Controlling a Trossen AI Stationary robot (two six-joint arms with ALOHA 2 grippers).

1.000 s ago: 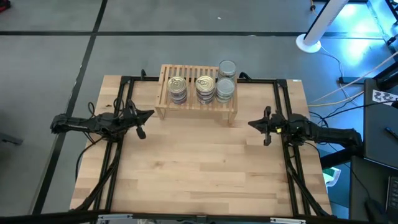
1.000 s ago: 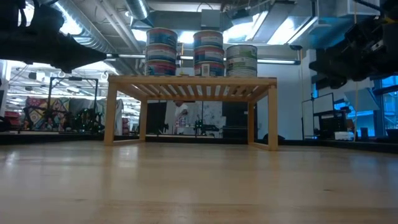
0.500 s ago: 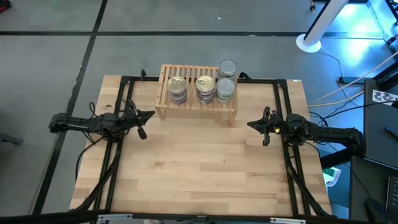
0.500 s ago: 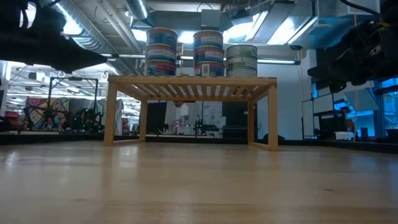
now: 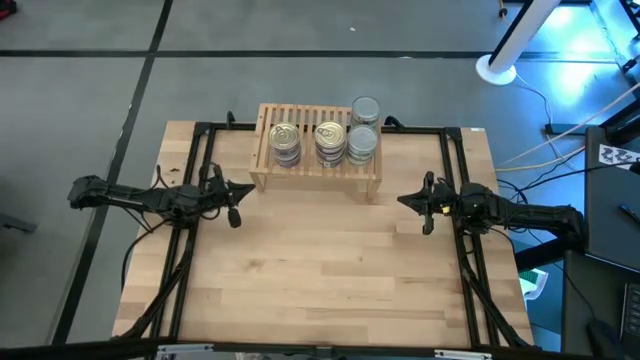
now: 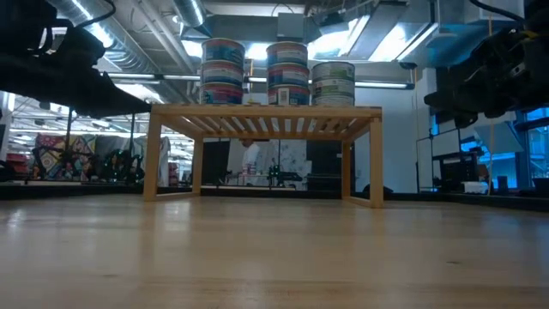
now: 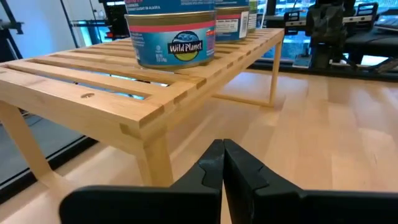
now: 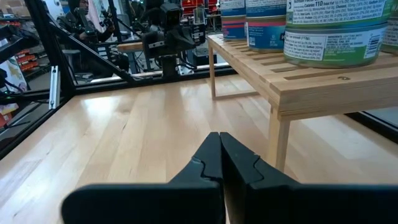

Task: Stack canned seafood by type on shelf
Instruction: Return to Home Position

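pale matt wood shelf (image 5: 316, 167), glossy metal cans (image 5: 331, 141)

Cans (image 5: 331, 142) on shelf (image 5: 306, 131); shelf on table (image 5: 320, 265)

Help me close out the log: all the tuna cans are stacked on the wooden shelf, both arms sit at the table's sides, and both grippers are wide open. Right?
No: both grippers are shut, not open. The wrist views show the left gripper and the right gripper with fingers pressed together, empty. The rest holds, including the tuna cans stacked on the shelf.
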